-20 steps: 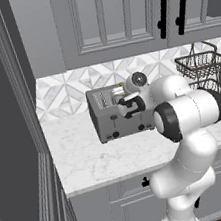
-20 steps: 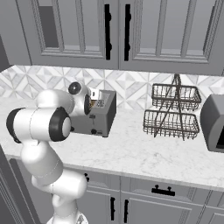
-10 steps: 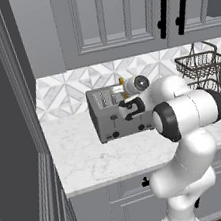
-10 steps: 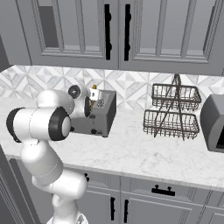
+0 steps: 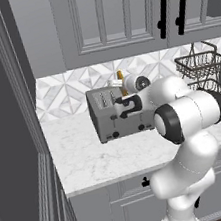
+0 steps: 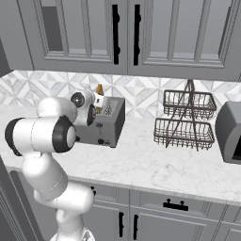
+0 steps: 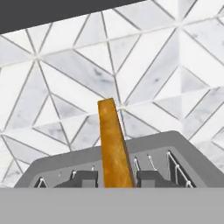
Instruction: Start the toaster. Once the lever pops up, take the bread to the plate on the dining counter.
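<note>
The bread [image 7: 114, 144] stood upright over the toaster [image 5: 108, 118], edge-on to the hand camera. Its thin orange-brown edge ran straight up the middle of that view, and its 2 broad faces turned toward the 2 fingers. From the left base camera I saw it [image 5: 120, 75] as a small golden sliver poking above the toaster's back slots. From the right base camera it [image 6: 99, 89] sat just above the toaster [image 6: 110, 122] top, close to the tiled wall [image 7: 65, 65].

The tool [image 7: 117, 179] sat right at the slice's lower end, with a dark fingertip [image 7: 85, 178] just beside either face. The jaws were set narrow, about a slice's thickness apart. Since the bread hung above the slots with nothing else under it, I judged the tool had hold of it. I could not rule out a hair of slack at the pads. The slice's long axis pointed up and away from the tool, in line with the slot below. So the move I had in mind was a straight pull along that axis until the lower edge cleared the toaster [image 7: 175, 148], and only then a swing away.

Against the frame from 1 second before, the bread showed higher over the toaster, and the tool [image 5: 122, 84] had risen with it. The base, the counter [image 5: 89, 156] and the wire rack [image 6: 183, 117] sat where they were. The carry to the plate was still ahead.
</note>
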Tool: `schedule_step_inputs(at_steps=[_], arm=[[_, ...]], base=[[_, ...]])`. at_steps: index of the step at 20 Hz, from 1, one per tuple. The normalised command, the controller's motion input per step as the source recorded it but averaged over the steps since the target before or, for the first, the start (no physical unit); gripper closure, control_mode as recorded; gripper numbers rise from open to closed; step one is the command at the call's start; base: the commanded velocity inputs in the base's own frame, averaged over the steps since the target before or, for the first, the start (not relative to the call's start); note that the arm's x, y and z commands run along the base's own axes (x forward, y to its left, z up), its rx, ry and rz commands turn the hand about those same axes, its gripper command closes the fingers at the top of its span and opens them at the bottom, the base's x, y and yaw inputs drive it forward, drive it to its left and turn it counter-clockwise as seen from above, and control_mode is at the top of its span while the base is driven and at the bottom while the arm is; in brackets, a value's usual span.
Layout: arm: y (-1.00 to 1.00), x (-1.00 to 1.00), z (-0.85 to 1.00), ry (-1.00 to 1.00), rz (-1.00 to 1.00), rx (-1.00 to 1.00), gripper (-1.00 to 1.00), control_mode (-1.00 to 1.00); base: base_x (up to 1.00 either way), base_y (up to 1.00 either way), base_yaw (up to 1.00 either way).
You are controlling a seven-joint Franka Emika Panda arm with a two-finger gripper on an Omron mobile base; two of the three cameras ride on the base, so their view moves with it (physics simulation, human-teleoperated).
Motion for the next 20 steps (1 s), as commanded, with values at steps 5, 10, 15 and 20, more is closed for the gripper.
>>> schedule_step_inputs(at_steps=[5, 10, 15, 20], arm=[[-0.29, 0.0, 0.63, -0.13, 0.0, 0.22, 1.0, -1.0], [-0.43, 0.0, 0.55, -0.06, 0.0, 0.25, 1.0, -1.0], [-0.44, -0.27, 0.41, 0.0, 0.0, 0.25, 1.0, -1.0], [-0.38, -0.71, 0.44, 0.0, 0.01, 0.22, 1.0, -1.0]], base=[[0.0, 0.0, 0.0], [0.0, 0.0, 0.0], [0.0, 0.0, 0.0], [0.0, 0.0, 0.0]])
